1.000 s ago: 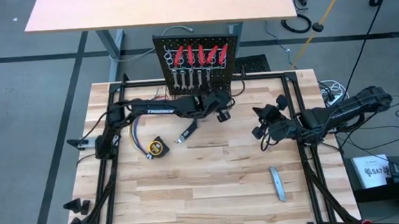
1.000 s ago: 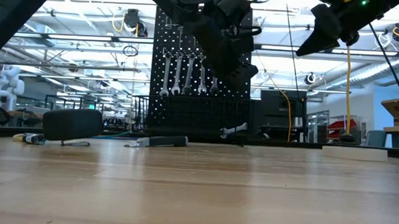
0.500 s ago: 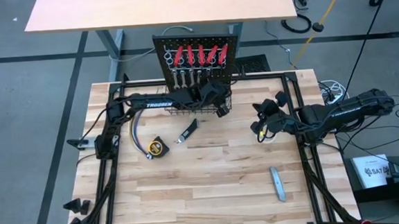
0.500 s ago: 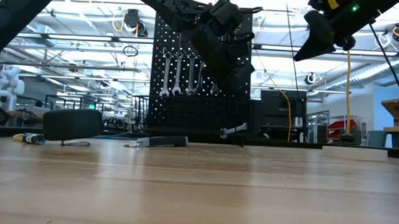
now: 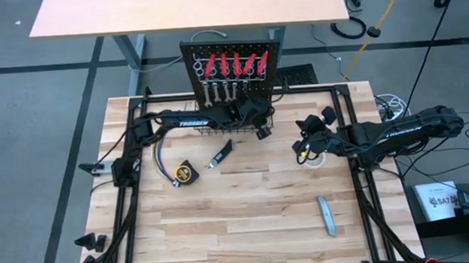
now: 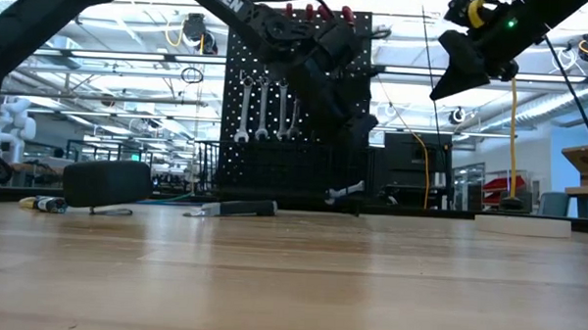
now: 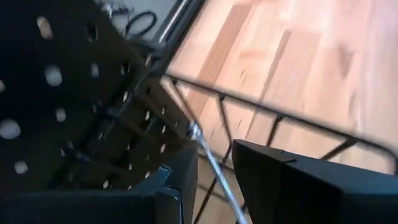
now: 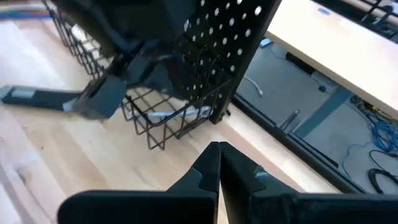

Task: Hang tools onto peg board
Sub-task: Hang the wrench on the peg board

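Left claw [image 7: 214,177], part open and empty, now pushed in against the upright black perforated peg board [image 5: 232,66] over its wire basket [image 8: 165,118]; right claw [image 8: 219,163] shut, drifted closer.

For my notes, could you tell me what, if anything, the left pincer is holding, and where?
The left pincer holds nothing; a thin silver tool lies in the wire basket beyond its open fingers; which tool cannot be told.

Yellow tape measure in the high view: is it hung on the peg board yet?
No, the yellow tape measure lies on the tabletop, well in front of the peg board.
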Robot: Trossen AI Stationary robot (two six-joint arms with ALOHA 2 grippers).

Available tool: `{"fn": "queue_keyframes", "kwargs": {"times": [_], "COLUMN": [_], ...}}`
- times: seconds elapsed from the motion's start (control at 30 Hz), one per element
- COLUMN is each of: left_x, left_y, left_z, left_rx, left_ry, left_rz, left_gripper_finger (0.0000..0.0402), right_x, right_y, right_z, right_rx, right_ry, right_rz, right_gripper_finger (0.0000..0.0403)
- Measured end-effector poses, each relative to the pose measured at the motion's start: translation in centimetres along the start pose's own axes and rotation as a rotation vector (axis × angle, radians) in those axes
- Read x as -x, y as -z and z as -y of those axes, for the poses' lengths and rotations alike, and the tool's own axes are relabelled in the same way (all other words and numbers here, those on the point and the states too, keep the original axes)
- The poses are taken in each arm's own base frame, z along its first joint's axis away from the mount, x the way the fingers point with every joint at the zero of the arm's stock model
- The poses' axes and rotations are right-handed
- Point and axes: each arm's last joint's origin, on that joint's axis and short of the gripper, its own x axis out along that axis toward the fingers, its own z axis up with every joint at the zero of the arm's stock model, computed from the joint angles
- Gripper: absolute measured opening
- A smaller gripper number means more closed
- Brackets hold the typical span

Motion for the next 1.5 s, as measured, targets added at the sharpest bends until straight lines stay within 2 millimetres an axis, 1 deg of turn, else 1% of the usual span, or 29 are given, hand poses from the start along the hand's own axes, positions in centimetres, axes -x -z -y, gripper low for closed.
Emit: {"fn": "queue_keyframes", "kwargs": {"times": [0.17, 0.43, 0.53, 0.6, 0.73, 0.83, 0.97, 1.07, 1.23, 1.33, 1.4, 1.5], "left_x": [-1.2, -1.4, -1.3, -1.0, 0.3, 1.3, 2.5, 3.0, 4.2, 4.8, 5.7, 7.3], "left_y": [1.4, 1.1, 0.7, 0.1, -1.4, -1.9, -1.7, -1.3, -1.6, -1.7, -1.9, -2.7], "left_z": [-0.2, -0.2, -0.2, -0.4, -0.7, -1.0, -1.3, -1.3, -1.0, -0.6, -0.6, -0.6], "left_rx": [0.015, -0.015, -0.034, -0.04, -0.044, -0.044, -0.065, -0.079, -0.078, -0.088, -0.094, -0.097], "left_ry": [-0.01, -0.011, -0.017, -0.027, -0.048, -0.055, -0.036, 0.026, 0.155, 0.174, 0.179, 0.184], "left_rz": [-0.072, -0.045, -0.029, -0.011, 0.04, 0.044, -0.02, -0.072, -0.074, -0.082, -0.088, -0.051], "left_gripper_finger": [0.0107, 0.0107, 0.0107, 0.0107, 0.0107, 0.0107, 0.0107, 0.0107, 0.0107, 0.0107, 0.0107, 0.0107], "right_x": [-0.2, -0.3, -0.3, -0.3, -0.3, -0.3, -0.3, -0.2, -0.2, -0.3, -0.3, -0.3], "right_y": [0.1, 0.1, 0.1, 0.1, 0.2, 0.2, 0.4, 0.5, 0.2, -0.2, -0.3, -0.6], "right_z": [-0.1, -0.2, -0.2, -0.2, -0.2, -0.2, -0.2, -0.1, 0.0, 0.3, 0.5, 0.8], "right_rx": [0.013, 0.011, 0.006, 0.002, 0.007, 0.011, 0.024, 0.043, 0.076, 0.075, 0.083, 0.096], "right_ry": [0.004, 0.005, 0.006, 0.006, 0.008, 0.01, -0.026, -0.028, -0.034, -0.03, -0.026, -0.05], "right_rz": [-0.008, -0.01, -0.01, -0.011, -0.015, -0.02, -0.053, -0.056, -0.039, -0.019, -0.012, -0.006], "right_gripper_finger": [0.0, 0.0, 0.0, 0.0, 0.0, 0.0, 0.0, 0.0, 0.0, 0.0, 0.0, 0.0]}}
